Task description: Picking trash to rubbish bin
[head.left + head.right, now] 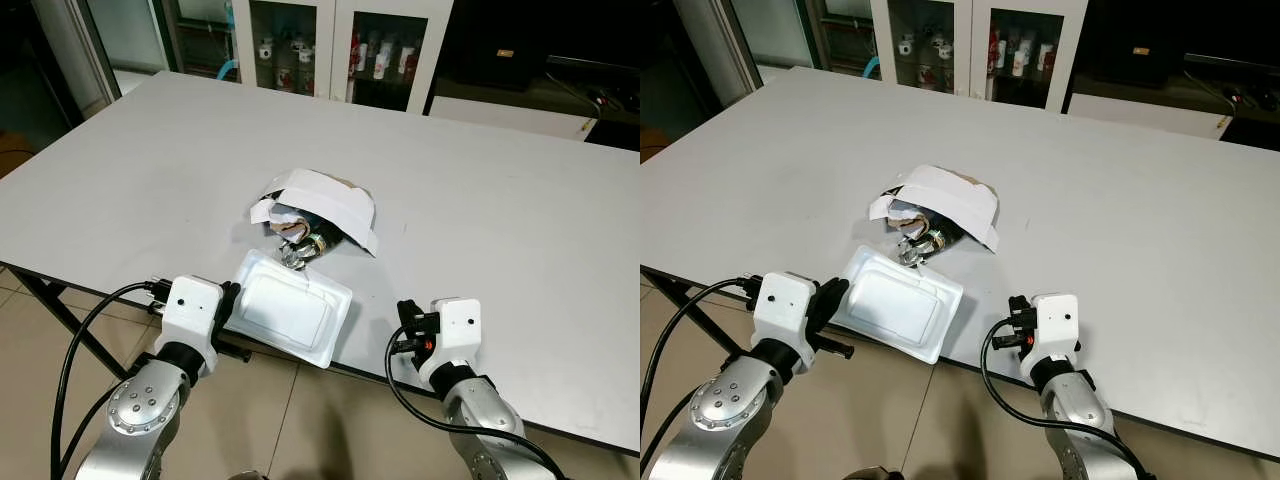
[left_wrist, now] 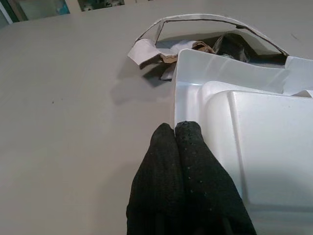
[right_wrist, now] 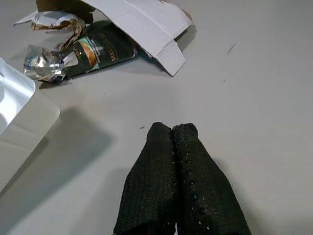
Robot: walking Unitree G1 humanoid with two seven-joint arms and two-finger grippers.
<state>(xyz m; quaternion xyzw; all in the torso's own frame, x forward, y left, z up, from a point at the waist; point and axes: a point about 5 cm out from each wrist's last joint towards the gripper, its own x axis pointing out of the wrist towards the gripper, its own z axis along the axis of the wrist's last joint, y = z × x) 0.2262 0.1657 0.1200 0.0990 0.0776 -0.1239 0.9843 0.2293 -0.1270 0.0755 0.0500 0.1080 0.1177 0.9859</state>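
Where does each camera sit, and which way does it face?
Left eye, head: looks down at the table, white tray, torn white box; both arms.
Right eye, head: same scene, both arms.
Left wrist: along shut left pincer at the tray's edge.
Right wrist: along shut right pincer, toward a dark wrapper.
All share the box.

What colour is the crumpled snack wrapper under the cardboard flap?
Snack wrapper: dark green-black with pale lettering, silver foil at the torn end. Clearest in the right wrist view.
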